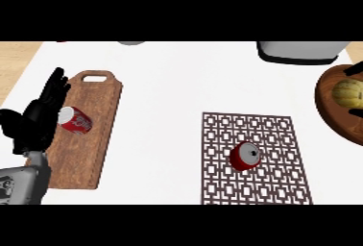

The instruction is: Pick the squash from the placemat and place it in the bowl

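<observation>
We look down on a white counter [170, 96] with pale wood flooring showing past its left edge. At the left lies a long wooden cutting board [96, 144] with a handle hole at its far end, and a red can [74, 120] stands upright on that board. Our left hand [35, 122] shows at the left edge, partly over the board, its black fingers straight and close together, pointing up and holding nothing.

Near the middle right lies a brown lattice-pattern placemat [269, 129], and a second red can [245, 156] rests on it, its silver end facing us.

At the right edge sits a brown wooden bowl [327, 103], cut off by the frame. The squash [349, 93], pale yellow and ribbed, lies inside this bowl, well apart from the placemat. Black fingers of our right hand [353, 69] show at the squash's far and near sides; we cannot tell whether they grip it or stand clear.

A grey and white appliance [301, 50] stands at the far right of the counter, beyond the bowl.
</observation>
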Robot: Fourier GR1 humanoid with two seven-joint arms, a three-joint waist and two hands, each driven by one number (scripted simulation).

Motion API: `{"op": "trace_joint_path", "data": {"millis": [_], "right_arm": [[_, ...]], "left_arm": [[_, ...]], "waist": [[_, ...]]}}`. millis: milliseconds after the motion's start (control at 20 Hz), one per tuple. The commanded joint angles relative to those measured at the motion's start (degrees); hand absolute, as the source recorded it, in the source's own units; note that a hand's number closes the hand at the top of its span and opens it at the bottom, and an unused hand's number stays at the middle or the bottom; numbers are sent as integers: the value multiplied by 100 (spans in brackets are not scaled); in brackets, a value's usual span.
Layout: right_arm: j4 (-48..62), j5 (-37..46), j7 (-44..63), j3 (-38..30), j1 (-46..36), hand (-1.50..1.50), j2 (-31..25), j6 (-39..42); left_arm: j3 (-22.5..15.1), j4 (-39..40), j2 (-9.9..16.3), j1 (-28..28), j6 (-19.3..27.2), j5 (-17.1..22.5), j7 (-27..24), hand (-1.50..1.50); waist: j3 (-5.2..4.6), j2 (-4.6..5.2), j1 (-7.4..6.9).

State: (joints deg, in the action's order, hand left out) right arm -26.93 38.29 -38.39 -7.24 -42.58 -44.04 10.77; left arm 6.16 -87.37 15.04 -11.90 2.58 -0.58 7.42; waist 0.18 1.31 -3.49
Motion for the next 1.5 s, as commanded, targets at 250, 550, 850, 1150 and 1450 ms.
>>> {"op": "trace_joint_path", "data": {"millis": [250, 550, 850, 1150, 1450], "right_arm": [[1302, -619, -1021, -618, -610, -150, -279, 1413], [1977, -1923, -578, -1805, -844, -150, -166, 2378], [2160, -2166, -138, -2025, -678, -150, -1073, 3212], [2088, -2325, 39, -2126, -390, -150, -1411, 3637], [2025, -2660, 391, -2362, -376, -150, -1506, 4210]], "left_arm": [[11, -64, 41, 76, -43, -22, 15, 0], [7, -53, -20, 71, -13, 2, 73, 0], [32, 50, -66, 106, 19, -25, -138, 0], [4, -73, -130, 107, 74, -26, -90, 0], [17, -117, -90, 104, 28, 10, 9, 0]], "waist": [[12, 3, -8], [21, 1, 47], [37, 79, 36], [78, 105, 64], [99, 71, 86]]}}
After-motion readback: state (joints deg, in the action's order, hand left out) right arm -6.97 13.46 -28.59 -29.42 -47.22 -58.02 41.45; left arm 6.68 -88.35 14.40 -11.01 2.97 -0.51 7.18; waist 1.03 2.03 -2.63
